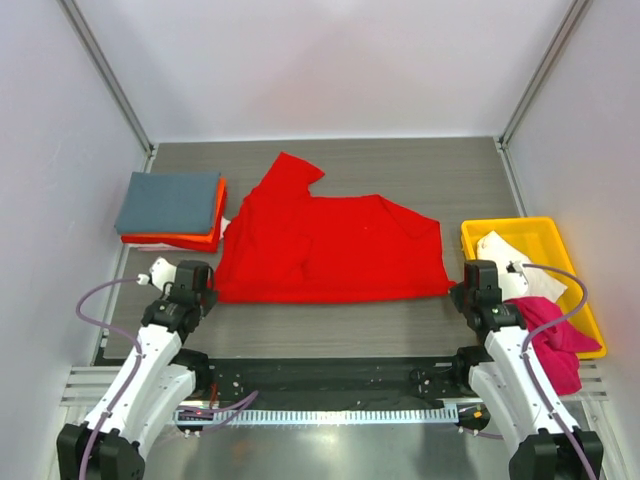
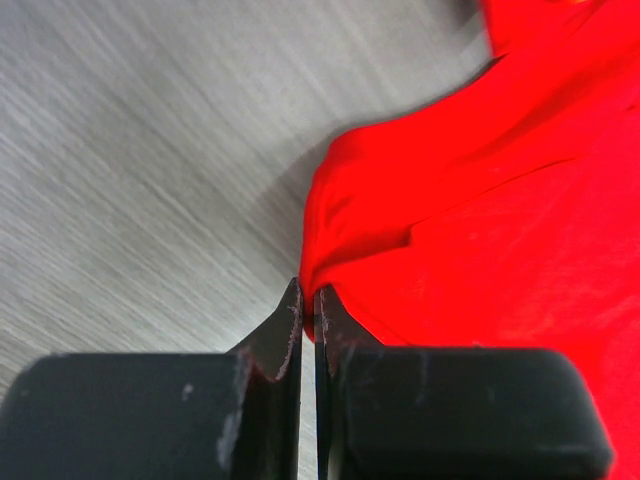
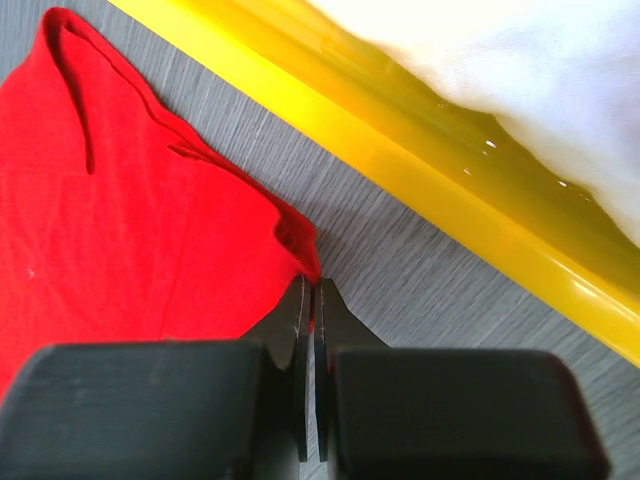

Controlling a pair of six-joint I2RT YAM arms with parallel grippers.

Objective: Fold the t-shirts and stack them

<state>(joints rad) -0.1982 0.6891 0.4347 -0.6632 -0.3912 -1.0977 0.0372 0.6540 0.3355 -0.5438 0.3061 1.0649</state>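
A bright red t-shirt [image 1: 330,245] lies spread across the middle of the table. My left gripper [image 1: 212,290] is shut on its near left corner; the left wrist view shows red cloth [image 2: 480,200] pinched between the black fingertips [image 2: 290,320]. My right gripper [image 1: 455,292] is shut on the shirt's near right corner, where red fabric [image 3: 150,210] runs into the closed tips [image 3: 298,300]. A folded grey-blue t-shirt [image 1: 168,200] rests on a folded orange t-shirt [image 1: 205,240] at the far left. White [image 1: 505,255] and magenta pink [image 1: 555,340] t-shirts lie in the tray.
The yellow plastic tray [image 1: 540,228] stands at the right edge, its rim [image 3: 420,140] close beside my right gripper. White walls and metal posts enclose the table on three sides. A black rail with a white strip runs between the arm bases [image 1: 330,385].
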